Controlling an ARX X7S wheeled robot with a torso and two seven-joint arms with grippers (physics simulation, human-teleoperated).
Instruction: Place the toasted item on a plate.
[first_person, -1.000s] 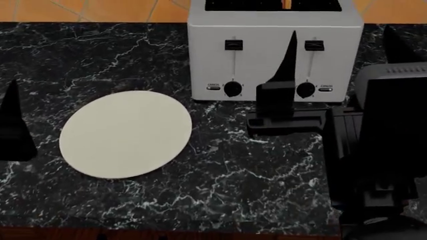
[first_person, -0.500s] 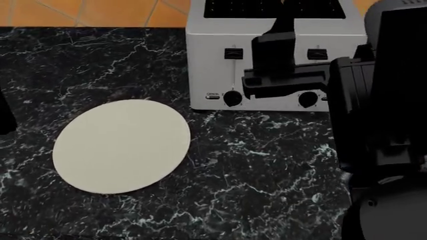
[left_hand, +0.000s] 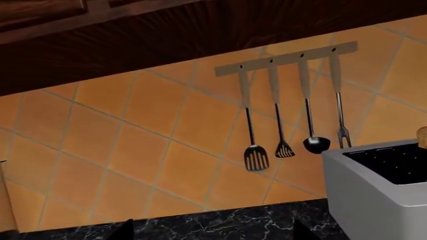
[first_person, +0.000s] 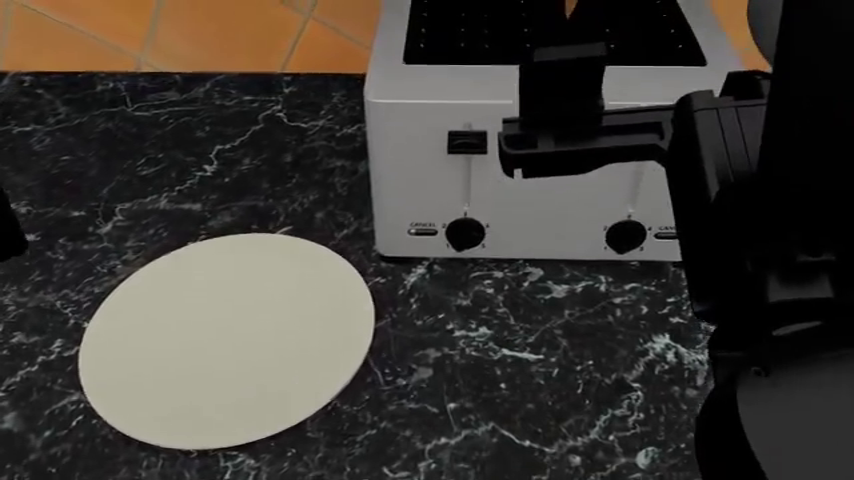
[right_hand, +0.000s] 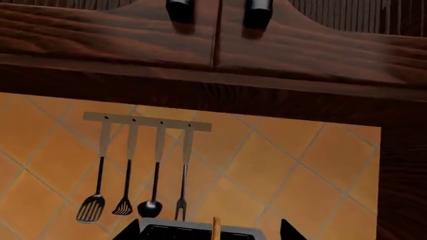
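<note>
The toast (right_hand: 215, 228) stands upright in a slot of the silver toaster (first_person: 547, 190). In the right wrist view it is a thin orange strip seen edge-on. Its corner (left_hand: 422, 137) also peeks over the toaster rim (left_hand: 373, 155) in the left wrist view. My right gripper (right_hand: 210, 232) hovers in front of the toaster, open, with a dark fingertip on each side of the toast and well apart from it. In the head view the right gripper (first_person: 571, 40) covers only part of the slots. The cream plate (first_person: 227, 340) lies bare on the counter, left of the toaster. My left gripper (left_hand: 212, 231) is open with nothing between its fingers.
A black marble counter (first_person: 534, 360) carries the plate and toaster. A rack of several utensils (left_hand: 287, 60) hangs on the orange tiled wall behind. Dark wood cabinets (right_hand: 213, 45) hang overhead. My right arm (first_person: 774, 280) fills the head view's right side.
My right gripper rose but is still in front of the toaster. The left gripper slid almost out of the head view at the left. The head view shifted slightly.
</note>
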